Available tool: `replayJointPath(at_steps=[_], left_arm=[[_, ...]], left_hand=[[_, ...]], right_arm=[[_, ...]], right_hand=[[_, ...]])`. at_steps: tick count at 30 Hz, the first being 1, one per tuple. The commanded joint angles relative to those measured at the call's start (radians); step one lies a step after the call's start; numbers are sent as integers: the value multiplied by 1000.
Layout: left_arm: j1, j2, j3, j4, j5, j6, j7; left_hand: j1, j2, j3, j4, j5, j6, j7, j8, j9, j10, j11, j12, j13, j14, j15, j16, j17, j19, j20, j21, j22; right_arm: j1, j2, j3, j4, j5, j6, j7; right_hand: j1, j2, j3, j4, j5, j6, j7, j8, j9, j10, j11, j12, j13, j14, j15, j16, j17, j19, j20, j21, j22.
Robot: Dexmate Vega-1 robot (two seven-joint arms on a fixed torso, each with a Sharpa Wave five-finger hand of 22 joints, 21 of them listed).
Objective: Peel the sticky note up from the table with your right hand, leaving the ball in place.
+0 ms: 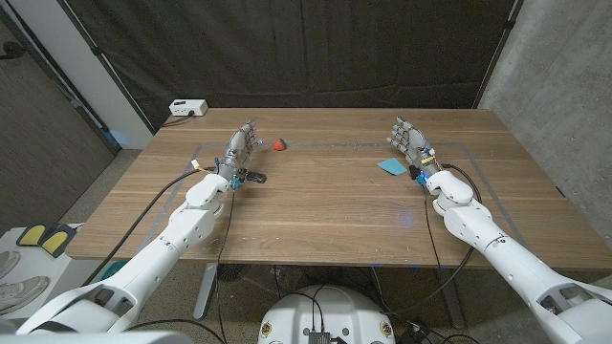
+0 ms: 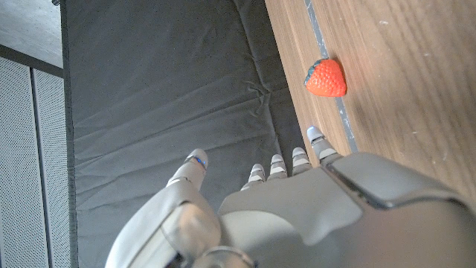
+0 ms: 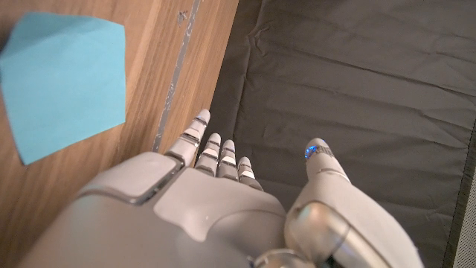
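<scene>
The wooden table (image 1: pixel 325 205) carries everything. A taped line runs parallel to its far edge.

Right hand (image 1: pixel 411 143): released, fingers apart, holding nothing. It stands near the far right part of the table, just beside the sticky note and apart from it.

Left hand (image 1: pixel 241 151): released, fingers apart, empty. It stands toward the far left part of the table.

Sticky note (image 1: pixel 391 166): blue, lying flat on the table on the near side of the taped line, just left of the right hand. Expect a very light, thin, limp sheet, bonded along one edge by weak adhesive. It should crease easily. Take hold at a free corner or free edge; which edge is glued cannot be told.

Red strawberry-shaped object (image 1: pixel 278 144): lies near the far edge, on the taped line, beside the left hand's fingertips (image 2: pixel 316 134). It is well apart from the note. No ball can be identified.
</scene>
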Motion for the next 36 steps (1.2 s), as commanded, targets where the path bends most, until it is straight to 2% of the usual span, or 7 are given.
replayJointPath(at_steps=[1, 3, 6, 9, 13, 26, 36], left_arm=[[-15, -3, 8, 13, 39, -16, 32], [-17, -2, 7, 17, 32, -14, 22], [-18, -1, 6, 18, 29, -10, 18], [-19, -1, 6, 21, 24, -7, 13], [-22, -3, 6, 31, 20, -9, 6], [-31, -1, 9, 40, 22, -10, -8], [-28, -1, 7, 33, 21, -15, -7]], left_hand=[[42, 10, 28, -37, 17, 129, 57, 40, 17, 74, 25, 32, 24, 49, 7, 10, 9, 12, 11, 7, 6], [33, -12, 9, -43, 9, 26, 1, -12, 15, -10, 14, -4, 28, -6, 11, -11, 14, -14, 21, -11, 6], [20, -22, -5, -44, 2, -55, -40, -38, 8, -65, -2, -28, 25, -28, 12, -16, 14, -19, 27, -20, 6], [17, -20, -6, -42, 2, -71, -43, -41, 7, -71, -3, -31, 24, -30, 13, -15, 15, -23, 27, -23, 6], [14, -20, -7, -41, 1, -76, -45, -39, 5, -68, -1, -30, 23, -22, 14, -12, 15, -22, 28, -24, 7], [10, -19, -7, -40, 1, -82, -51, -35, 2, -60, 1, -28, 21, -18, 8, -11, 14, -16, 28, -25, 7], [7, -19, -7, -40, 1, -74, -45, -29, 1, -44, 8, -22, 19, -11, 12, -8, 14, -13, 28, -26, 8]], right_arm=[[20, -12, -20, 3, -46, -19, -24], [22, -24, -29, -9, -71, -35, -43], [25, -40, -42, -27, -114, -49, -72], [22, -51, -52, -54, -160, -63, -118], [10, -82, -64, -109, -218, -101, -166], [-47, -127, -70, -227, -334, -155, -281], [-70, -155, -84, -316, -445, -246, -368]], right_hand=[[62, 21, 46, -30, 18, 70, 22, 22, 9, 62, 1, 37, 16, 70, -7, 18, 9, 30, 9, 2, 6], [73, 0, 49, -27, 17, 21, 3, -2, 10, -22, -13, 7, 20, 8, -15, -9, 13, -4, 16, -17, 6], [65, -24, 33, -21, 9, -21, -17, -15, 8, -72, -30, -12, 17, -41, -12, -20, 14, -25, 14, -26, 5], [59, -30, 27, -18, 7, -16, -12, -12, 7, -70, -32, -11, 16, -43, -8, -18, 14, -28, 17, -27, 5], [64, -26, 25, -17, 8, 21, -8, 3, 6, -32, -33, 3, 13, -21, -8, -6, 13, -21, 71, -25, 6], [79, -14, 28, -18, 9, 87, -11, 21, 5, 5, -13, 15, 10, -1, 1, 2, 11, -18, 20, -23, 6], [97, -2, 36, -21, 10, 125, -23, 30, 5, 32, -16, 23, 8, 18, 1, 8, 10, -9, 20, -19, 6]])
